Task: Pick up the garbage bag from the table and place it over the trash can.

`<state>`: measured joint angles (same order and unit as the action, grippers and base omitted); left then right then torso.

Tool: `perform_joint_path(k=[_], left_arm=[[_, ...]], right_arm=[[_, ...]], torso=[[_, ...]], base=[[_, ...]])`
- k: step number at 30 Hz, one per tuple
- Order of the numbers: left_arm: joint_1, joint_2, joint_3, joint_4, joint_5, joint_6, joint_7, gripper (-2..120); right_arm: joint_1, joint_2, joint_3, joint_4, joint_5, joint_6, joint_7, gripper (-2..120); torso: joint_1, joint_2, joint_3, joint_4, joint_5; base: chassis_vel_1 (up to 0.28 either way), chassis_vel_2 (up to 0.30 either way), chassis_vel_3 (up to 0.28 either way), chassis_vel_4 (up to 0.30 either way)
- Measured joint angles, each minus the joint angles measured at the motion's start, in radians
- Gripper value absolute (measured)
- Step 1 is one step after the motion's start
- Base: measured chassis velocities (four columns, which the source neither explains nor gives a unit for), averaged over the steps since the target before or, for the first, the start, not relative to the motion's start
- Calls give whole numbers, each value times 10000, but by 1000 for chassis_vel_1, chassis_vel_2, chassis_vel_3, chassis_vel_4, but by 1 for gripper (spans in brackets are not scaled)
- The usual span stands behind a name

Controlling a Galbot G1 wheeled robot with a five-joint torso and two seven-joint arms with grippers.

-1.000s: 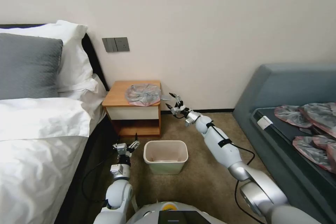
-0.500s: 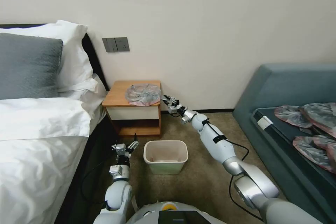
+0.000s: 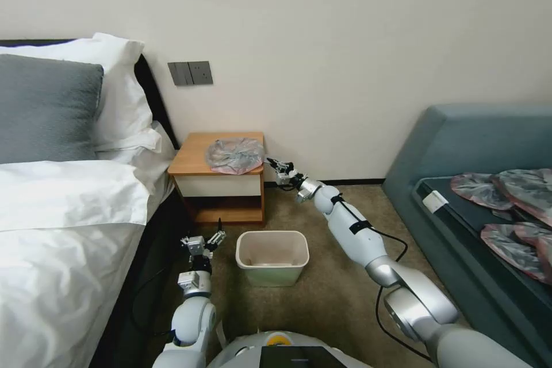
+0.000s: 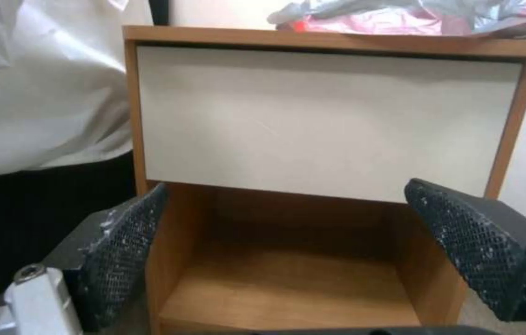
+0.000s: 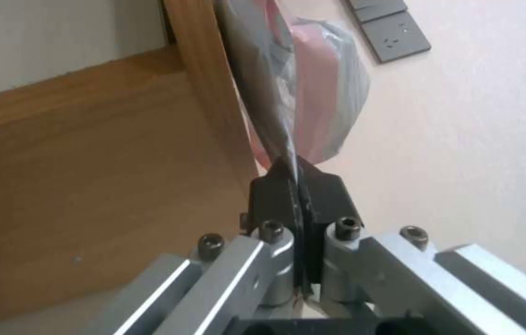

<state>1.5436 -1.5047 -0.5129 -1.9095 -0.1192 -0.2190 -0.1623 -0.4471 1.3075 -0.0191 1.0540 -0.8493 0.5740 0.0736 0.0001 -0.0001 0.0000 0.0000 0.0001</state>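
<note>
One garbage bag point(image 3: 235, 154) on bench point(image 3: 195, 158); right gripper point(image 3: 270, 162) fingers pinch its edge. Left gripper point(image 3: 208, 238) spread wide (beside one trash can point(image 3: 272, 257)).

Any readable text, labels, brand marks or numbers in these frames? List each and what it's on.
None readable.
Wall switch plate: no markings legible.
Garbage bag, table, trash can: no print visible.
White tag on the sofa: too small to read.
</note>
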Motion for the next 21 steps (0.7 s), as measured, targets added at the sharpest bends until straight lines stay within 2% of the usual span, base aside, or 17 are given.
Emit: perform_joint_path(k=[8,10,21], left_arm=[[-2,-51,-125,5,-72,-82,-164,98],[-94,-39,-303,-20,-244,-79,-182,98],[-230,56,-431,-174,-486,18,-233,98]], right_arm=[[-360,-278,-88,838,706,-229,-164,0],[-839,-589,-165,1817,1342,-619,-277,0],[-2435,-1388,110,4160,1914,-1136,-532,0]], torso=[[0,0,-1,0,-1],[-1,0,-1,0,-1],[-1,1,-1,0,0]], base=[[0,0,0,0],[0,0,0,0],[0,0,0,0]])
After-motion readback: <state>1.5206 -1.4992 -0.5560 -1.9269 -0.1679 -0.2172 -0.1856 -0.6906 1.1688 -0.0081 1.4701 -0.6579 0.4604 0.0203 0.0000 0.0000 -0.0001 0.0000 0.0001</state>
